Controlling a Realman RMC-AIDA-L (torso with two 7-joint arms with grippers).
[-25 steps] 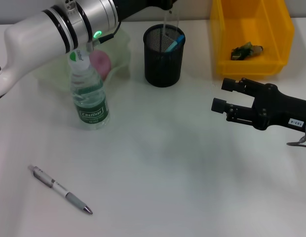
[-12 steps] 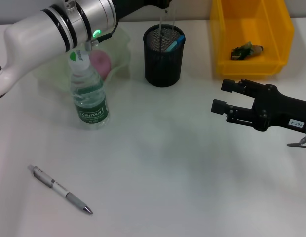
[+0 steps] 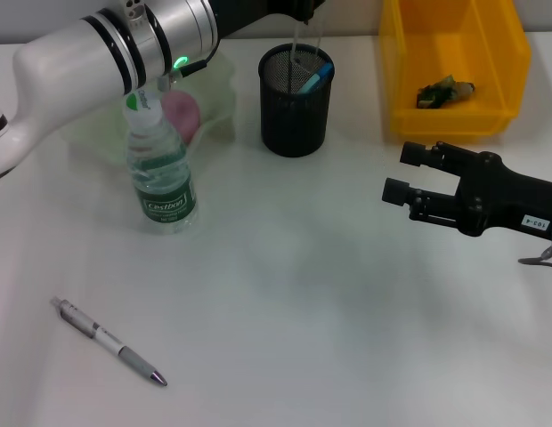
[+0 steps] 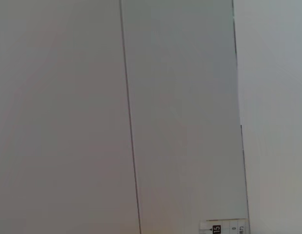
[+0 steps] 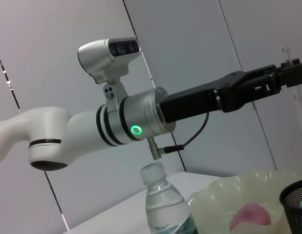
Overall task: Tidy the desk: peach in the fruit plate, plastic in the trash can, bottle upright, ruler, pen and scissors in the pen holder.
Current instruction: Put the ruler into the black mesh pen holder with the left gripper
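Your right wrist view shows the left hand (image 5: pixel 291 73) pinching the clear ruler (image 5: pixel 289 109), directly above the pen holder (image 3: pixel 296 100); right hand (image 3: pixel 402 173) spread.

I am working at a robot lab bench dressed up as a desk. The smooth white tabletop (image 3: pixel 303 294) before me has a few everyday things on it, such as a water bottle and a pen. Behind it rise flat, pale grey wall panels (image 5: pixel 199 53) split by thin dark seams, like partition walls in a test room. A bright yellow open-fronted plastic storage bin (image 3: pixel 454 62), the industrial parts-bin kind, serves here as the trash can.
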